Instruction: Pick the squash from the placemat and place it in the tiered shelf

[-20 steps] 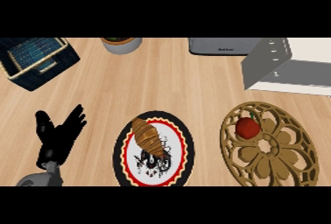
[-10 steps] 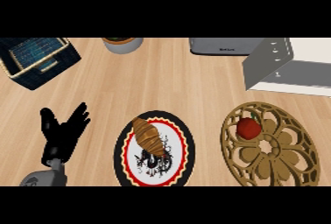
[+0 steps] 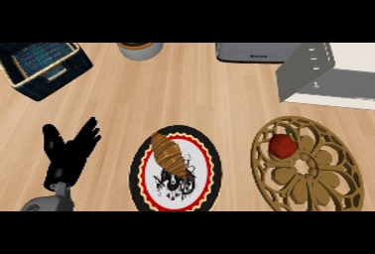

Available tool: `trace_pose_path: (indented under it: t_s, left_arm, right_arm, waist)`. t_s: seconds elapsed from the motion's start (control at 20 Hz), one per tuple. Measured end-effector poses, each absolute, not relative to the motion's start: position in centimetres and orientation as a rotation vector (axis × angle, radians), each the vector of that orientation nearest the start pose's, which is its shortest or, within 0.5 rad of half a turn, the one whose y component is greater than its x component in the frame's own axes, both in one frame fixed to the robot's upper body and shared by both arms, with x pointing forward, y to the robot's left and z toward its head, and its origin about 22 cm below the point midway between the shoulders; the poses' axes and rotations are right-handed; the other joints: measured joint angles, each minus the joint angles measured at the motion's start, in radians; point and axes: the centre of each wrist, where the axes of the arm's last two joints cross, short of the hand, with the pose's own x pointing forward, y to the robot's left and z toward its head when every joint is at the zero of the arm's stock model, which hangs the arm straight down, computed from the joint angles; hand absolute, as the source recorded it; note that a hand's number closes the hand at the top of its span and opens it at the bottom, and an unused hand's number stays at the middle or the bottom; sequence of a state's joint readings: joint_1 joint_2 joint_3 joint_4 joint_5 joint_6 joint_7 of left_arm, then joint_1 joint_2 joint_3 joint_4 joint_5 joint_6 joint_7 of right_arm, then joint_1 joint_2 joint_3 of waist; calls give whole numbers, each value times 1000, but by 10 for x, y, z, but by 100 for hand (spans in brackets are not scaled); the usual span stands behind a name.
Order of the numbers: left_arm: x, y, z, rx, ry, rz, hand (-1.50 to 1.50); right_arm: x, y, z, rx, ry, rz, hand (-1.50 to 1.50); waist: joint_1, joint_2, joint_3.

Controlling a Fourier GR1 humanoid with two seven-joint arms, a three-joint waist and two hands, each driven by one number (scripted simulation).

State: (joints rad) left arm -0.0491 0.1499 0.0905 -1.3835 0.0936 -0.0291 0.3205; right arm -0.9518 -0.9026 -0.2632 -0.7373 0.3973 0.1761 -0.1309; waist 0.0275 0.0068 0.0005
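The left hand (image 3: 67, 151) is spread open, holding nothing; well to its right, what seems the red squash (image 3: 282, 145) sits on the placemat (image 3: 307, 173).

black-rimmed plate (image 3: 138, 168) with a red ring and white centre bearing black scribbles; ridged brown croissant (image 3: 170, 155); gold floral openwork placemat (image 3: 322, 178) at 4 o'clock; red squash (image 3: 282, 145), green stem; navy woven basket (image 3: 51, 74) at 10 o'clock; pale wood-grain counter (image 3: 198, 94).

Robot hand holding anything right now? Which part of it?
Nothing is held. The left robot hand is open, fingers straight, apart from the black-rimmed mat; the right robot hand is not in view.
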Motion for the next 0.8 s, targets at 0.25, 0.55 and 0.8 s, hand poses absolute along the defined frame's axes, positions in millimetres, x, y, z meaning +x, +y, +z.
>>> trace_pose_path:
  t_s: [0.25,0.55,0.8]
  left_arm:
    - [250,284,-25,81,-1118,26,0]
    - [255,294,-24,81,-1117,25,0]
    - [254,290,-25,82,-1119,28,0]
  right_arm:
    - [382,-457,290,-983,-1699,500,150]
    - [387,-458,285,-966,-1716,525,150]
    - [389,-460,287,-971,-1701,500,-150]
  waist:
    - [-1,0,0]
    - [-7,-1,0]
    - [-7,-2,0]
